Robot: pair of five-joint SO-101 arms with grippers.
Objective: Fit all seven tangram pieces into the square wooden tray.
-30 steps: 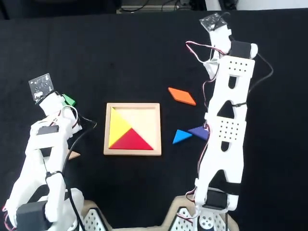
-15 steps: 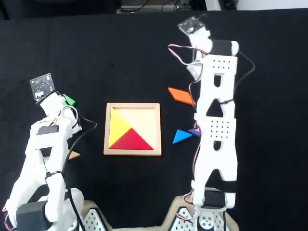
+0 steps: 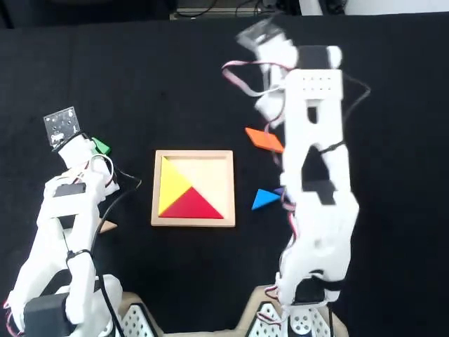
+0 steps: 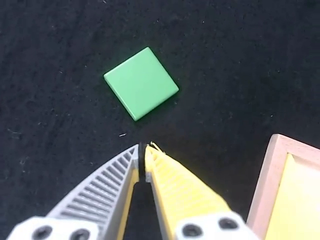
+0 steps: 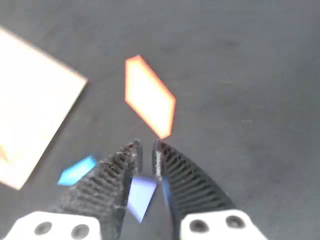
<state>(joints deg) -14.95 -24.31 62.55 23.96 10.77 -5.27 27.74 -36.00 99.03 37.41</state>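
The square wooden tray [image 3: 193, 222] lies mid-table with a yellow triangle [image 3: 174, 187] and a red triangle [image 3: 192, 206] in it. To its right lie an orange parallelogram [image 3: 262, 137] and a blue triangle [image 3: 264, 199]. The right arm [image 3: 313, 147] covers most of a purple piece [image 5: 140, 195]. My right gripper [image 5: 145, 146] hovers over the near tip of the orange parallelogram [image 5: 149, 95], fingers a narrow slit apart and holding nothing. My left gripper [image 4: 142, 148] is shut and empty, just short of the green square [image 4: 141, 83].
A tan piece [image 3: 108, 226] lies by the left arm [image 3: 66, 210], left of the tray. The tray's corner [image 4: 270, 185] shows beside the left gripper. The black table stretches open behind the tray.
The right arm has swung left, so its gripper now hangs over the orange parallelogram and the arm hides more of the purple piece. The left arm has stayed still.
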